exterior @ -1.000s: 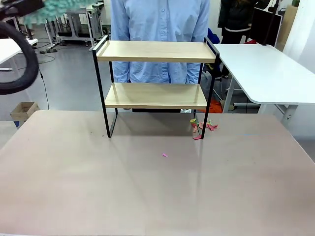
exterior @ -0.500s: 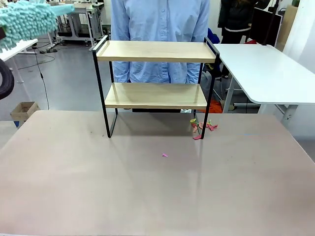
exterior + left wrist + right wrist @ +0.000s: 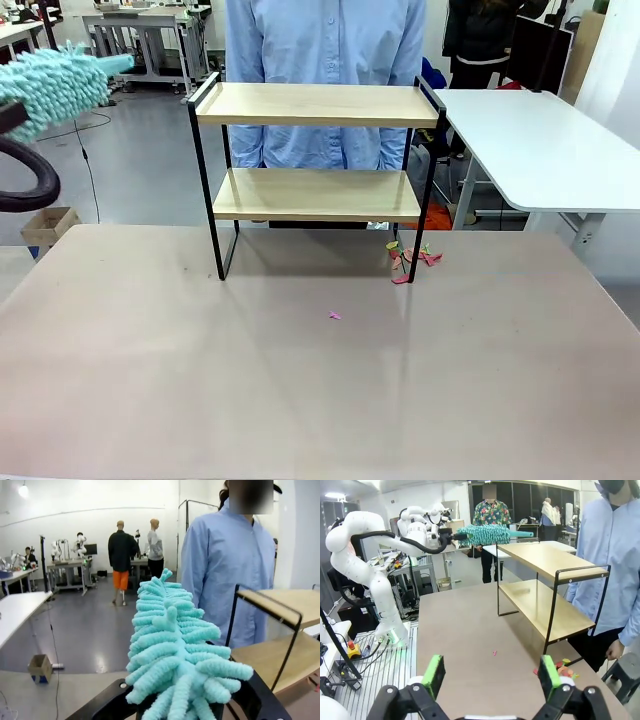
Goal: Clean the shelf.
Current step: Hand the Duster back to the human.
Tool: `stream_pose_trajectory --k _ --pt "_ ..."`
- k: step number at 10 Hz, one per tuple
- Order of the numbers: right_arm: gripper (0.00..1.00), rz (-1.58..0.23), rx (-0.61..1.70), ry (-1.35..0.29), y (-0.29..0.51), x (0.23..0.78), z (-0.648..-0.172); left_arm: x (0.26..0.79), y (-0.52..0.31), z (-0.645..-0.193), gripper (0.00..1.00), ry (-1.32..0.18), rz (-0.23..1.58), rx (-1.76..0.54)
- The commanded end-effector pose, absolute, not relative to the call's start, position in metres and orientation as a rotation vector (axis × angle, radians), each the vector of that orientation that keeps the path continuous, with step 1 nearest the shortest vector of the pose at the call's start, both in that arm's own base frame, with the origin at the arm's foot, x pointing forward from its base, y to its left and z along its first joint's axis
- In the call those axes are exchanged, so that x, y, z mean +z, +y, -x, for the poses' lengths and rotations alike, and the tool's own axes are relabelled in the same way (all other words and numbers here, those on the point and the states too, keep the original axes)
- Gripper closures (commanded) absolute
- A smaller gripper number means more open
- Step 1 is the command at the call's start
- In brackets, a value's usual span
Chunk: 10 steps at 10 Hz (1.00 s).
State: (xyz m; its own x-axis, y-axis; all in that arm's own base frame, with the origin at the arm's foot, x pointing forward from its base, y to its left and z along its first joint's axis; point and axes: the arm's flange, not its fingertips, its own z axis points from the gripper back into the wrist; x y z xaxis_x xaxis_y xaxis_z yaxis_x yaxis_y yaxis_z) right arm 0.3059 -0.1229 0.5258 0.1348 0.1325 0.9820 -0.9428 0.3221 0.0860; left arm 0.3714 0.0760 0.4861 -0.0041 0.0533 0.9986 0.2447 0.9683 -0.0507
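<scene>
The shelf stands at the far side of my table, just in front of the person in a light blue shirt, and both of its wooden boards look bare from the front view. At the foot of its right front leg I see a small heap of coloured paper scraps, and one pink scrap lies alone on the table nearer to me. My left gripper is clamped shut on the handle of a turquoise fluffy duster, which hangs in the air at the left of the shelf, about at the height of the top board and well apart from it. My right gripper has its jaws spread wide with nothing between the green pads, well above the level of the table. I judge the step in hand is to take the duster down and away from the shelf. To dust the top board well I would come in a little above the board, so the duster head clears the raised black end rail, then lower it until the fibres only press lightly. I would sweep along the board in one direction, slowly, because the rack looks light and may slide or tip if I push against the frame.
</scene>
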Motion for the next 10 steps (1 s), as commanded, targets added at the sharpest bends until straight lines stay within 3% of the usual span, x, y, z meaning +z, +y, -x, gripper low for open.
stream_pose_trajectory --k 1,4,5,10 --pt "0.0 -0.916 0.975 -1.18 -0.124 0.527 -0.308 0.404 0.065 -0.311 0.83 -1.562 0.26 -0.129" --pt "0.0 -0.916 0.975 -1.18 -0.124 0.527 -0.308 0.38 0.06 -0.306 0.83 -1.564 0.271 -0.11" --pt "0.0 -0.916 0.975 -1.18 -0.124 0.527 -0.308 0.425 0.068 -0.391 0.83 -1.494 0.268 -0.11" --pt "0.0 -0.916 0.975 -1.18 -0.124 0.527 -0.308 0.425 0.068 -0.391 0.83 -1.494 0.268 -0.11"
